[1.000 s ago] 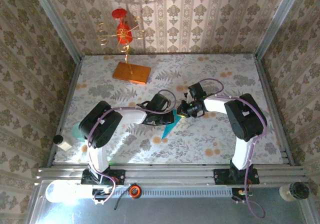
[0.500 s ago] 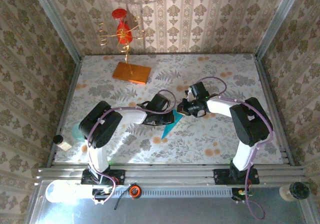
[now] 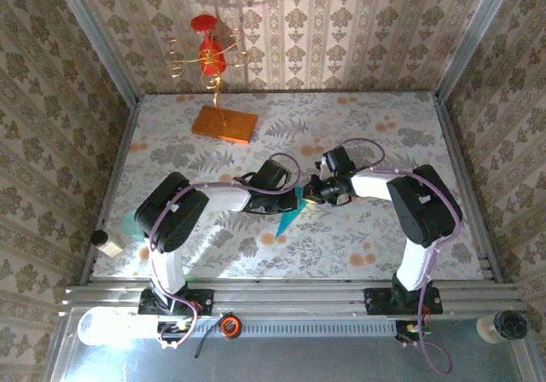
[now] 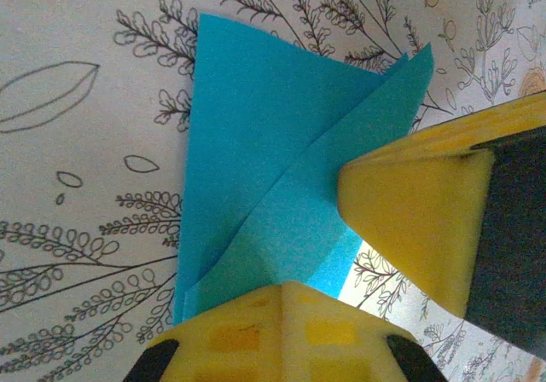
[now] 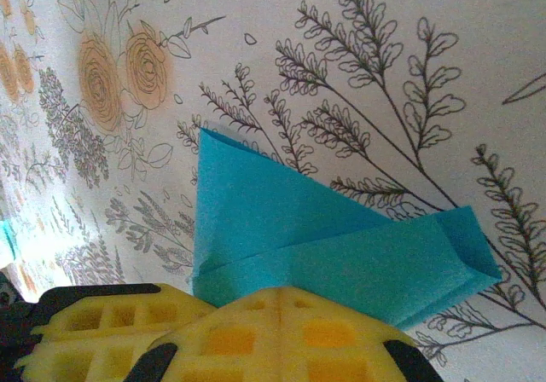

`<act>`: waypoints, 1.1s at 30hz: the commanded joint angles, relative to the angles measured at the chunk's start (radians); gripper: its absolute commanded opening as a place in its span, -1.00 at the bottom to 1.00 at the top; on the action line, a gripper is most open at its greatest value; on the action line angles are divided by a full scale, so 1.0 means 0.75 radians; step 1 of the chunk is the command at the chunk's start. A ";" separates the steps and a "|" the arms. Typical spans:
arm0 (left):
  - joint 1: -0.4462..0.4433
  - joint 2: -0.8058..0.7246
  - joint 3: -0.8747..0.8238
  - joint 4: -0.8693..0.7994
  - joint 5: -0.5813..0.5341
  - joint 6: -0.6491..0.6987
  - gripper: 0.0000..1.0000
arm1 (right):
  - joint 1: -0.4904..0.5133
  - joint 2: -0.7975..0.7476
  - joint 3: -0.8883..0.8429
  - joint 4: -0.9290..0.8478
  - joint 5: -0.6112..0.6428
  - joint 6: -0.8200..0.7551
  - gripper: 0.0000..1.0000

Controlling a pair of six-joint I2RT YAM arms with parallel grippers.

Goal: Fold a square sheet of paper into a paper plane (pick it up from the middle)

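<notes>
One left claw (image 4: 283, 314), one right claw (image 5: 271, 318), each pressed together, on one paper plane (image 4: 256, 143).

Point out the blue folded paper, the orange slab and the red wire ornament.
blue folded paper (image 4: 256, 160): left wrist view, on its flat upper layer.
orange slab (image 3: 234, 127): top external view, on its top face.
red wire ornament (image 3: 212, 54): top external view, on its red body.

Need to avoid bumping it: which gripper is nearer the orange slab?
Left. The left gripper is at the blue paper, toward the arms and right of the orange slab; the right gripper meets the paper from the other side, farther right.
</notes>
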 commanded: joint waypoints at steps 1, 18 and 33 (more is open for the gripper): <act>-0.003 0.052 -0.033 -0.127 -0.033 -0.002 -1.00 | 0.013 0.030 -0.016 0.018 -0.024 0.007 -0.95; 0.007 0.030 -0.141 -0.149 -0.043 -0.028 -1.00 | -0.139 0.152 -0.068 0.117 0.036 0.020 -0.96; 0.011 0.018 -0.163 -0.120 -0.030 -0.023 -1.00 | -0.281 0.080 0.058 -0.051 0.197 -0.068 -0.96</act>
